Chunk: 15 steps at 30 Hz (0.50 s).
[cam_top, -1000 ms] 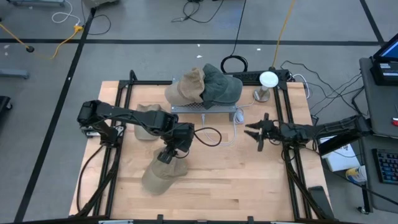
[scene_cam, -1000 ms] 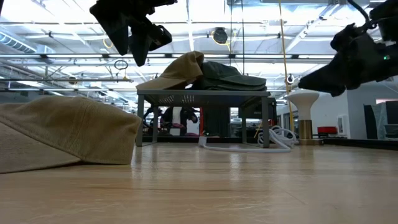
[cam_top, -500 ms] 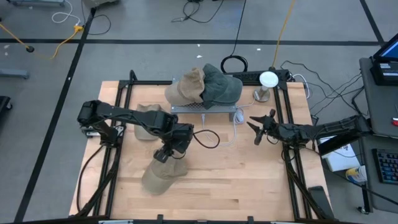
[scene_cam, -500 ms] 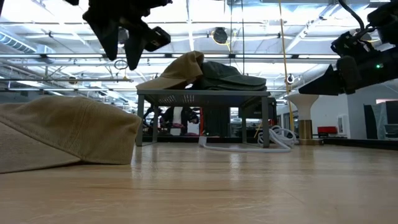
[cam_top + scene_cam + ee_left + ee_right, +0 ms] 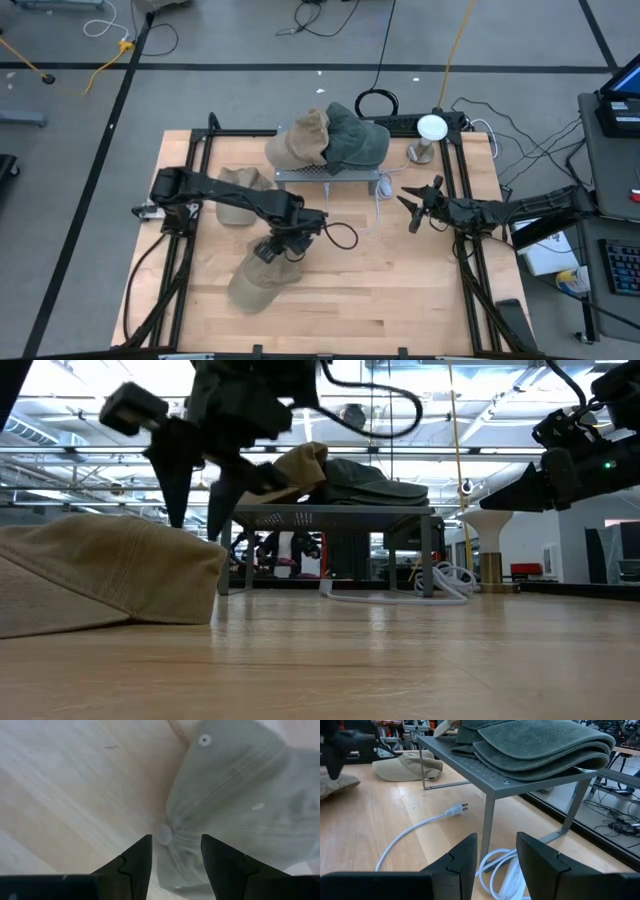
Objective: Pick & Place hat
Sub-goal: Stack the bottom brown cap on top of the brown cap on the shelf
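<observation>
1. The left gripper point(image 5: 272, 250) hangs right over the near khaki cap point(image 5: 262, 282), fingers spread, pointing down at its crown.
2. From the left wrist view the 2 dark fingers point(image 5: 135, 862) straddle the cap's top button point(image 5: 163, 834); the crown panels fan out beyond it, and nothing is pinched between the pads.
3. That khaki cap point(image 5: 100, 570) lies flat on the wooden table point(image 5: 400, 280), toward the front left, brim side down as far as I can tell.
4. At table height the left gripper point(image 5: 195, 500) sits just above the cap's edge, not clearly touching it.
5. A 2nd tan cap point(image 5: 238, 192) lies on the table farther back, beside the left arm.
6. On the grey metal stand point(image 5: 328, 176) at the back, a tan cap point(image 5: 298, 140) and several dark green caps point(image 5: 357, 138) are piled together.
7. The right gripper point(image 5: 412, 205) waits off to the right of the stand, fingers apart and holding nothing.
8. Its wrist view shows the green caps point(image 5: 540, 745) on the stand and a white power cord point(image 5: 430, 822) trailing across the table below.
</observation>
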### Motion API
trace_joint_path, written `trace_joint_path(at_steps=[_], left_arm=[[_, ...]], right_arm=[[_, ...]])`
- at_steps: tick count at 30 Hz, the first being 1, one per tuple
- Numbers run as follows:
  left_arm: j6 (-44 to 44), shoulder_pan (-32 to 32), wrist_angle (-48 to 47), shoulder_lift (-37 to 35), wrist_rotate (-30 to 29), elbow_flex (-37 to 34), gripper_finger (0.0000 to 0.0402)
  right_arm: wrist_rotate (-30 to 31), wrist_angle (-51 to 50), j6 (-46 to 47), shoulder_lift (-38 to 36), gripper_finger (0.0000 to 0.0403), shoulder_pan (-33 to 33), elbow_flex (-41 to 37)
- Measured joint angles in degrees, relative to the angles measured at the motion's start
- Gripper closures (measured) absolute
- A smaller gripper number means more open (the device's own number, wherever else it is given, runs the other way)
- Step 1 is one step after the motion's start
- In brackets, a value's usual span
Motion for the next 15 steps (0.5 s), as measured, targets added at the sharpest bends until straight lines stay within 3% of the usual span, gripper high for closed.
trace_joint_path(at_steps=[15], left_arm=[[8.1, 1.1, -4.6, 7.5, 3.6, 0.0, 0.0232]], right_arm=[[0.0, 0.0, 0.0, 0.0, 0.0273, 0.0, 0.0]])
